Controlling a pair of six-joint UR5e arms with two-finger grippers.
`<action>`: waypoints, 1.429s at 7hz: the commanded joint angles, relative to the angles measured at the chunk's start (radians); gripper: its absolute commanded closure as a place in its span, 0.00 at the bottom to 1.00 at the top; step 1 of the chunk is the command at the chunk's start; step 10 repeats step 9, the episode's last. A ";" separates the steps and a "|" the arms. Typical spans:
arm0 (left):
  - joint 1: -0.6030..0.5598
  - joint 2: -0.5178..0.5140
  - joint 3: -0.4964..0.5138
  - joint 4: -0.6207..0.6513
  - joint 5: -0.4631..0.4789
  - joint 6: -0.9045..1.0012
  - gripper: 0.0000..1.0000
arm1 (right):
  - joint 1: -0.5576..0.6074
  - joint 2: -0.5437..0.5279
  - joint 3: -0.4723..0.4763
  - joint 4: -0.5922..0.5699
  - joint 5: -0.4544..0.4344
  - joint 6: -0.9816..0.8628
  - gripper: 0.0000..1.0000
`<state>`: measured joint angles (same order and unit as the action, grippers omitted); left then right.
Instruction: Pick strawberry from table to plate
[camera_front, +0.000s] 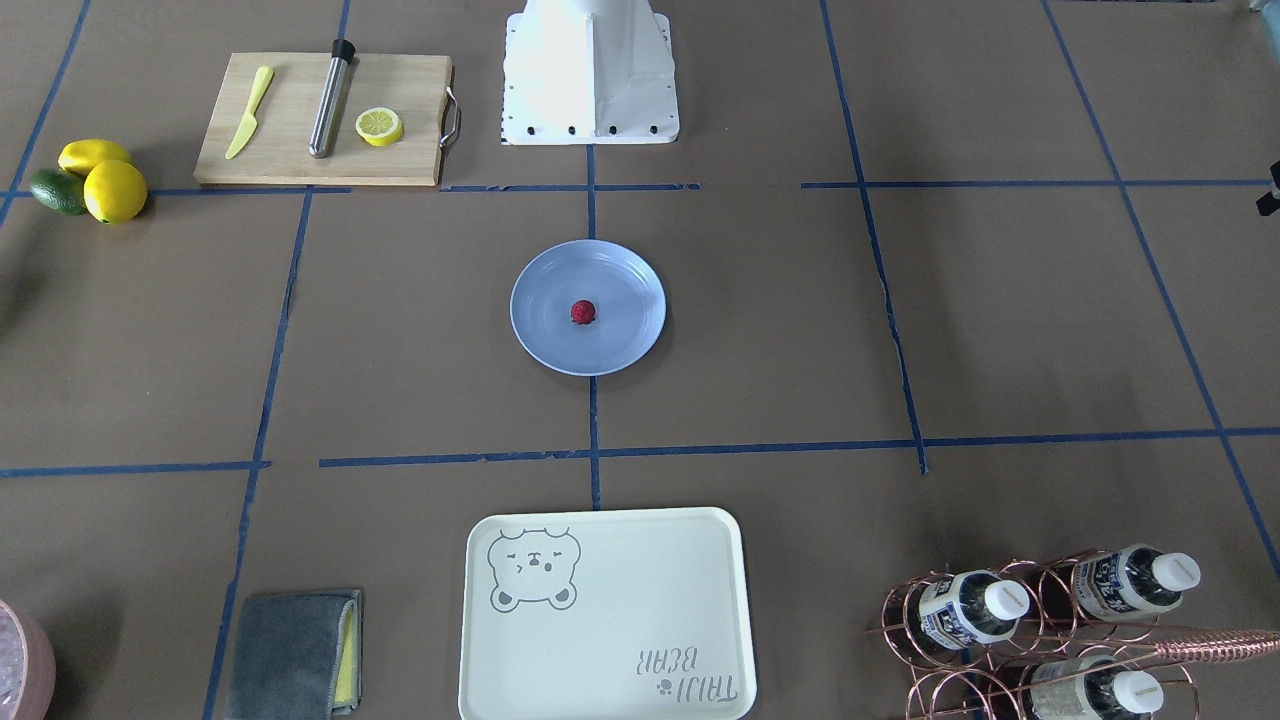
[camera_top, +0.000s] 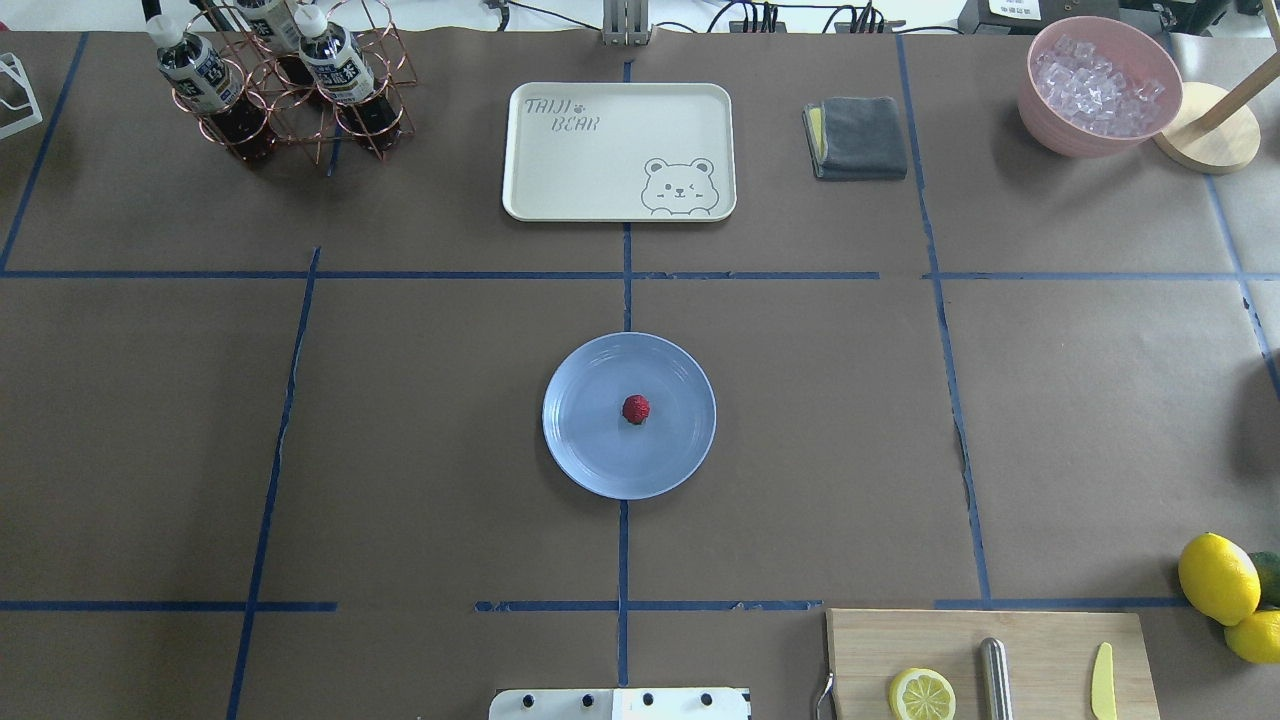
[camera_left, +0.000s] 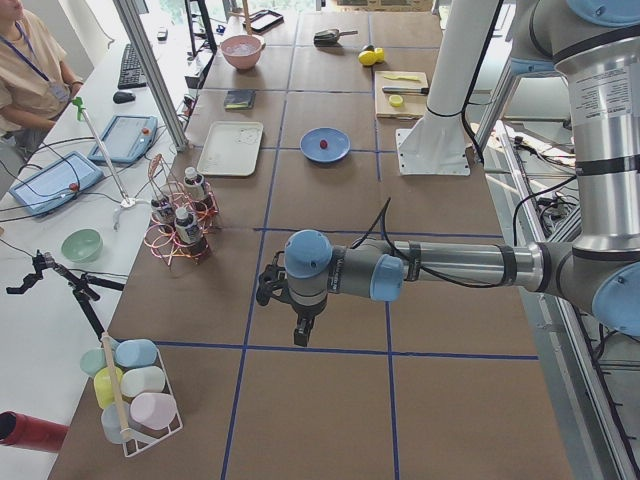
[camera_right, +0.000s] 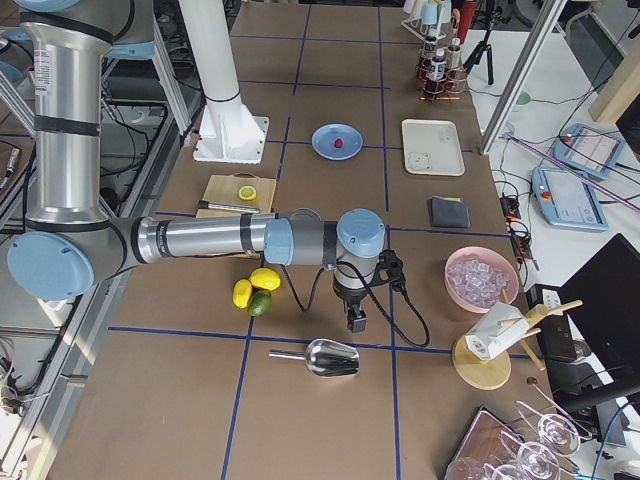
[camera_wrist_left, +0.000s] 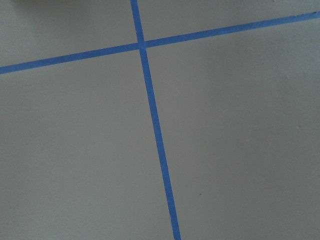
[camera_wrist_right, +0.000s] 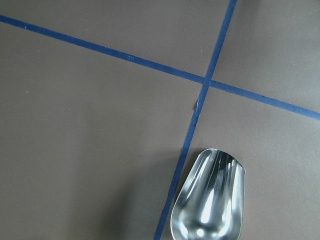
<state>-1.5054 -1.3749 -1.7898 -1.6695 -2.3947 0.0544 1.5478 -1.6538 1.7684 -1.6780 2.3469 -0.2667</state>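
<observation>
The small dark-red strawberry (camera_front: 583, 313) (camera_top: 636, 409) lies near the middle of the round light-blue plate (camera_front: 625, 285) (camera_top: 590, 445), which sits at the centre of the brown table (camera_top: 400, 400). Nothing touches the berry. Both arms are far from the plate. My left gripper (camera_left: 300, 335) hangs over bare table at the left end, seen only in the exterior left view. My right gripper (camera_right: 355, 322) points down at the right end, high above the table near a metal scoop (camera_right: 325, 357) (camera_wrist_right: 210, 200). I cannot tell whether either gripper is open or shut.
A wooden cutting board (camera_top: 1040, 640) holds a lemon slice (camera_top: 922, 694), a steel cylinder and a yellow knife. Lemons (camera_top: 1218, 578) lie beside it. At the far edge stand a cream bear tray (camera_top: 618, 150), grey cloth (camera_top: 858, 137), bottle rack (camera_top: 285, 90) and ice bowl (camera_top: 1100, 85).
</observation>
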 joint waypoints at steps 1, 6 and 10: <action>-0.001 -0.016 -0.036 0.082 0.002 0.004 0.00 | -0.002 -0.004 -0.004 0.000 0.003 0.007 0.00; -0.007 -0.015 -0.026 0.079 -0.001 0.002 0.00 | -0.009 -0.017 -0.007 0.001 0.035 0.017 0.00; -0.010 -0.023 -0.031 0.082 0.000 0.004 0.00 | -0.009 -0.017 -0.004 0.004 0.054 0.018 0.00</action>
